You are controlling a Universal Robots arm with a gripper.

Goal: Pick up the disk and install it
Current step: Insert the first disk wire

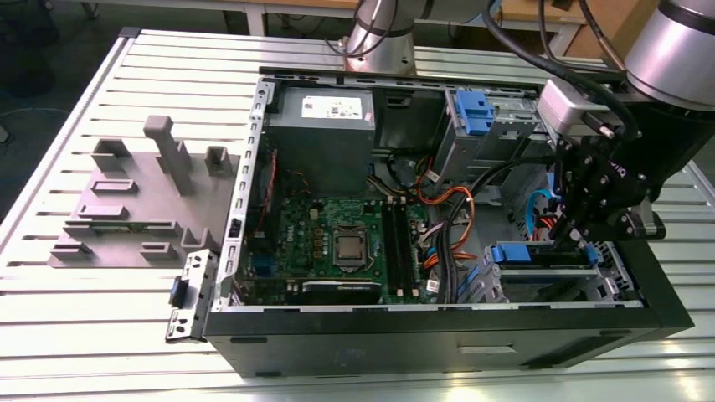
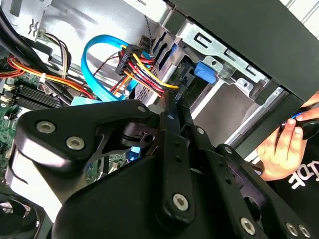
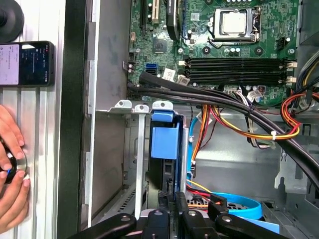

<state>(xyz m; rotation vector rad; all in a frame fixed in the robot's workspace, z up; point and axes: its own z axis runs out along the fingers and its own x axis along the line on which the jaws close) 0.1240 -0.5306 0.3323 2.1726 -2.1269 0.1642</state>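
Black gripper [image 3: 172, 206] linkage, nearest the lens in both wrist views; fingers drawn together, clamped on the disk's edge. Computer case [image 1: 447, 335]: open, lying on the slatted worktop [image 1: 67, 285]. Disk [image 3: 164, 144]: seated on edge in the drive bay, blue carrier frame uppermost. Judged stiff, fairly heavy, shock-sensitive; best held by the frame edges. Exterior view alone shows the whole case; first wrist view alone shows a phone [image 3: 26, 63]. Both wrist views show a hand [image 3: 12, 174].
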